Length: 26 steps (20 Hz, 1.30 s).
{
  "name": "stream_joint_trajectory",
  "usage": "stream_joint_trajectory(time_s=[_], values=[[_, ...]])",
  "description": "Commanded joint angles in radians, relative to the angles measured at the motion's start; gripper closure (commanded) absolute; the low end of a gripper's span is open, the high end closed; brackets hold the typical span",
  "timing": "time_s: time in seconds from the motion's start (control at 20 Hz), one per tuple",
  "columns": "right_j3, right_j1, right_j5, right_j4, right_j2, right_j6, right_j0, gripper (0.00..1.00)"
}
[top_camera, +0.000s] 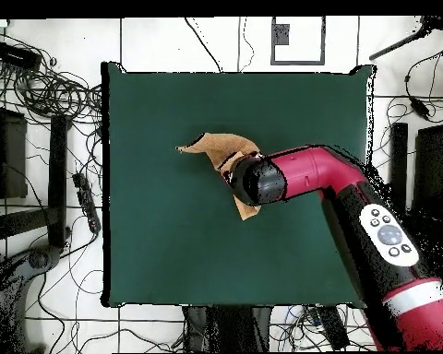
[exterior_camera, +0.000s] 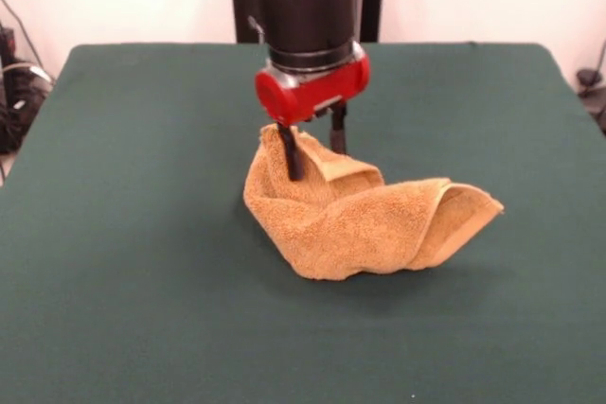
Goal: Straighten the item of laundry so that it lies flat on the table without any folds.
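Orange-tan towel (exterior_camera: pixel 365 219) lies folded on table under end effector (exterior_camera: pixel 312 153); overhead, arm (top_camera: pixel 317 175) hides gripper.

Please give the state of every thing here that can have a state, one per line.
towel: crumpled, folded over itself, one part lifted off the table.
gripper: lowered onto the towel's raised part, fingers apart around a fold.
table: bears the towel near its middle.

Red arm (top_camera: pixel 354 194), black wrist band, grey button panel (top_camera: pixel 389 234) (oval).
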Motion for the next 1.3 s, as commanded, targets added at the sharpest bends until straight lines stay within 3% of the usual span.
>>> stream_joint_trajectory(time_s=[0.05,0.35,0.75,1.3], values=[[0.033,0.071,-0.064,-0.047,-0.013,-0.036,0.045,0.00],[0.040,0.079,-0.125,-0.075,-0.007,-0.057,0.022,0.00],[-0.015,0.113,-0.071,-0.094,-0.051,-0.042,0.054,0.00],[0.012,0.067,-0.055,-0.088,-0.038,-0.040,0.061,0.00]])
